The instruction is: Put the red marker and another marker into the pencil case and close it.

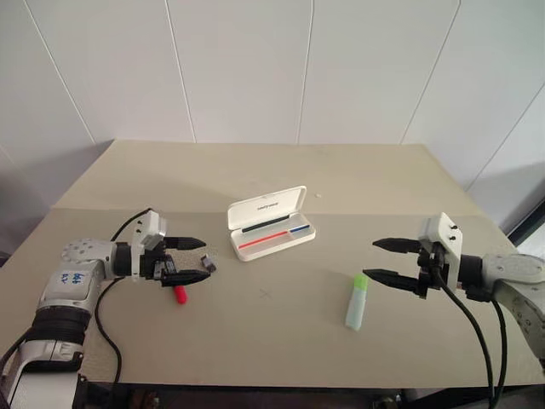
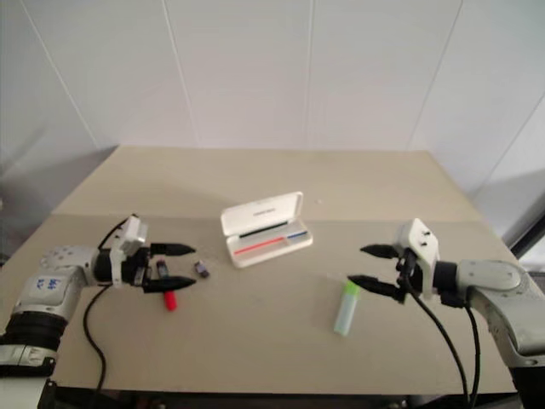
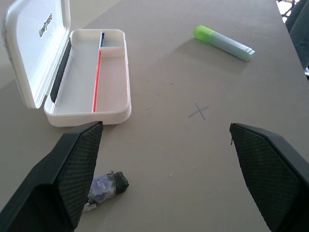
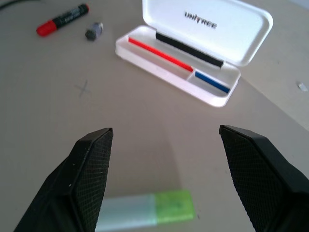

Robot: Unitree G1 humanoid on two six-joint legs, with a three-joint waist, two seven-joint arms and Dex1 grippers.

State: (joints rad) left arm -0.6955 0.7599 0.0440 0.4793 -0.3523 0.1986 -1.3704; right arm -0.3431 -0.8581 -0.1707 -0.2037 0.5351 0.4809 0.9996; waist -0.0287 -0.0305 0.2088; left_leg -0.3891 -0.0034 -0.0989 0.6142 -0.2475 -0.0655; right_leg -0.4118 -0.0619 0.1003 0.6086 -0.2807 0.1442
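Left eye view: beige counter (image 1: pixel 281 332) against white panelled wall (image 1: pixel 255 68); open pencil case (image 1: pixel 271 223), lid marked "UNITREE"; left gripper (image 1: pixel 192 260) and right gripper (image 1: pixel 385 260) both released, empty.

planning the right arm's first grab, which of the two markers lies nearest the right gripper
The green-capped marker, lying just below the open right gripper. The red marker lies across the table by the left gripper.

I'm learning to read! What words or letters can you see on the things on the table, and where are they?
"UNITREE": dark letters on the inside of the pencil case lid.
Red marker: pale print on its black barrel, too small to read.
Green marker: no words to see.
Table: a faint pencilled "x" mark, no word.
Blue scribbles on the left arm: too blurred to read.
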